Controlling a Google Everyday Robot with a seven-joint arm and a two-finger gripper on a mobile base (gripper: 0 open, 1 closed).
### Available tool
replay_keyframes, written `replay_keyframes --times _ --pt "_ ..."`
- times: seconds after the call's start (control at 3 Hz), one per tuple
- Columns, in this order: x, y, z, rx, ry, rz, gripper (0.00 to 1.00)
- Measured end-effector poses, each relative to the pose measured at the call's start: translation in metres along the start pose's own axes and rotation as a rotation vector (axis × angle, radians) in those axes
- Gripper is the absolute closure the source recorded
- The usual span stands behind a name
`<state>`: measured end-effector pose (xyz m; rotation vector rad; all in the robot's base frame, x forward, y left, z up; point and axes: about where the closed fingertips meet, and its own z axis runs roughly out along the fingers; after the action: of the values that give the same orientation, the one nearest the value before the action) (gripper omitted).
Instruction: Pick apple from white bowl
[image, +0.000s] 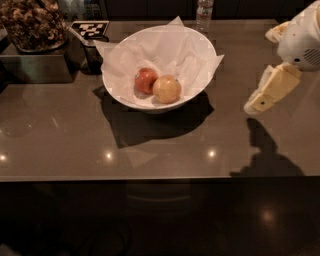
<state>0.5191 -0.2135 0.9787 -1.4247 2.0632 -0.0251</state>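
Observation:
The white bowl (197, 82) stands on the dark table at centre back, lined with crinkled white paper. Inside it lie two apples side by side. The paler yellowish-pink apple (167, 89) is on the right. The redder apple (145, 80) touches it on the left. The gripper (267, 92) hangs above the table at the right, well to the right of the bowl and apart from it, with cream-coloured fingers pointing down and left. It holds nothing that I can see.
A dark bin of brownish snacks (31, 25) stands at the back left. A black-and-white marker tag (89, 28) lies to the left of the bowl, toward the back. A water bottle (203, 14) stands at the back edge. The table's front edge (150, 177) runs across the middle of the view.

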Motion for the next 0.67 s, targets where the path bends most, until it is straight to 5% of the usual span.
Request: replay_keyframes --times 0.67 --pt "-0.039 -0.058 0.043 -0.016 -0.134 0.034 0.0"
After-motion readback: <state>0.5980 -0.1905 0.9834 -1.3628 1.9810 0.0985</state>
